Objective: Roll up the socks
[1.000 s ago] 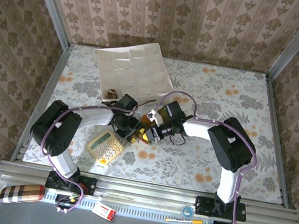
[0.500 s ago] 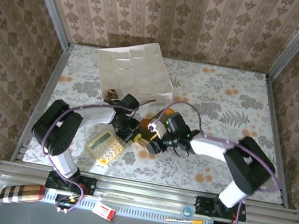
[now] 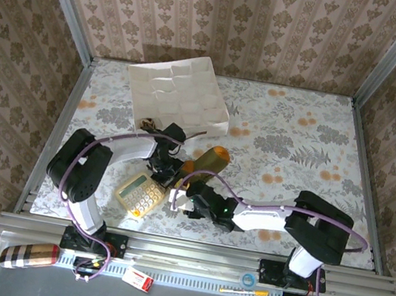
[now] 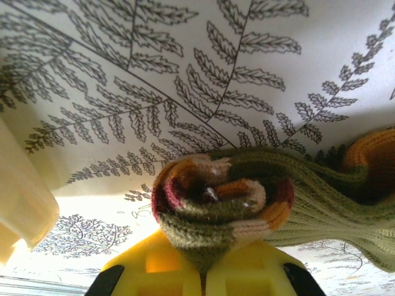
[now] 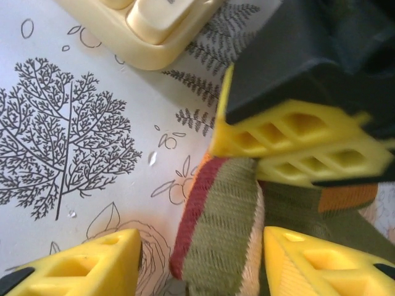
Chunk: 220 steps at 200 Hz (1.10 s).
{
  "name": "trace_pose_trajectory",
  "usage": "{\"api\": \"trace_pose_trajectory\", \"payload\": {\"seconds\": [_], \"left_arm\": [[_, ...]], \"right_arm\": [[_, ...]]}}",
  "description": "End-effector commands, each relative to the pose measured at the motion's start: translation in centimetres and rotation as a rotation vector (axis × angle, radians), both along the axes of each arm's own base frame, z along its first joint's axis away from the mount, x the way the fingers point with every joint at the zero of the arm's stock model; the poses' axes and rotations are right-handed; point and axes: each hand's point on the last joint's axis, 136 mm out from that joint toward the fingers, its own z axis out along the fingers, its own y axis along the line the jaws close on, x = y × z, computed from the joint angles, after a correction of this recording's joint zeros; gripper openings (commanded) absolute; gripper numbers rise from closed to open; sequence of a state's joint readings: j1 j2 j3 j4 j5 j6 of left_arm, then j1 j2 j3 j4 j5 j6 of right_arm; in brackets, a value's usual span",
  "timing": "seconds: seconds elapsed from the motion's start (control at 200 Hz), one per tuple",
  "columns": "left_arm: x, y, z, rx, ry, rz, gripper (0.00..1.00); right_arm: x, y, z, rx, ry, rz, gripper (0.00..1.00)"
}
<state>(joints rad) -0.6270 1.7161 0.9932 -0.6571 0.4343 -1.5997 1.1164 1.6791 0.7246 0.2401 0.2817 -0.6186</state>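
Two arms bend inward from the near rail, where we see a plaid roll [image 3: 29, 255] and a small ring of tape [image 3: 247, 280] lying off the work surface. Nearest on the floral table [image 3: 322, 139], the right gripper [image 3: 179, 200] lies low. Its wrist view shows its yellow fingers [image 5: 80, 268] standing apart on either side of the rolled striped cuff [image 5: 216, 225]. Bare tabletop shows between one finger and the knit, while the other sits just beside it, so we read them as spread, not clamped. Just left of that gripper lies the yellow calculator [image 3: 140, 193]. Slightly farther, the left gripper [image 3: 168, 175] has its fingers [image 4: 247, 280] pinched together on the same cuff, the roll bulging above their tips. From there the olive sock [image 3: 205, 162] stretches away to the right, flat on the table, ending in its orange toe [image 3: 219, 152]. Beyond, a brown patterned object [image 3: 149, 121] peeks out beside the left arm's cable, near the corner of a white dimpled tray [image 3: 179, 95] toward the back of the table.
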Motion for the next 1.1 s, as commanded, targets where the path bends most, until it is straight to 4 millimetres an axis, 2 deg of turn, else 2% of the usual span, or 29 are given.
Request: {"api": "trace_pose_trajectory", "payload": {"seconds": [0.0,0.1,0.19,0.25,0.33,0.455,0.56,0.72,0.815,0.945,1.095], "left_arm": [[-1.7,2.1,-1.6,0.11,0.077,-0.013,0.0],[-1.6,1.9,-1.6,0.102,0.074,-0.015,0.0],[-1.5,1.8,-1.5,0.091,0.068,-0.017,0.0],[-1.2,1.8,-1.3,0.081,0.053,-0.022,0.0],[-0.2,1.8,-0.4,0.067,-0.011,-0.046,0.0],[1.5,2.2,1.6,0.048,-0.131,-0.085,0.3],[2.7,2.1,3.2,0.009,-0.222,-0.115,0.41],[3.7,0.6,4.3,-0.085,-0.344,-0.147,0.42],[3.9,-0.3,4.3,-0.118,-0.385,-0.157,0.42],[3.8,-1.0,3.8,-0.131,-0.4,-0.17,0.4],[3.1,-0.8,2.6,-0.12,-0.37,-0.177,0.38]], "right_arm": [[1.6,0.7,0.7,-0.044,-0.097,-0.013,0.49],[2.2,0.7,0.0,-0.064,-0.101,-0.038,0.35],[2.4,0.8,-0.3,-0.065,-0.074,-0.055,0.11],[2.3,0.7,-0.4,-0.049,-0.032,-0.073,0.0],[2.1,0.0,-0.7,-0.018,0.077,-0.119,0.0],[0.7,-1.2,-2.1,0.053,0.37,-0.173,0.0],[-0.4,-2.2,-3.2,0.126,0.62,-0.221,0.0],[-1.1,-3.6,-4.6,0.182,0.879,-0.299,0.0],[-0.5,-4.5,-5.3,0.198,0.979,-0.372,0.0],[0.3,-5.4,-5.9,0.207,1.061,-0.457,0.0],[0.5,-6.3,-6.6,0.205,1.123,-0.516,0.0]]}}
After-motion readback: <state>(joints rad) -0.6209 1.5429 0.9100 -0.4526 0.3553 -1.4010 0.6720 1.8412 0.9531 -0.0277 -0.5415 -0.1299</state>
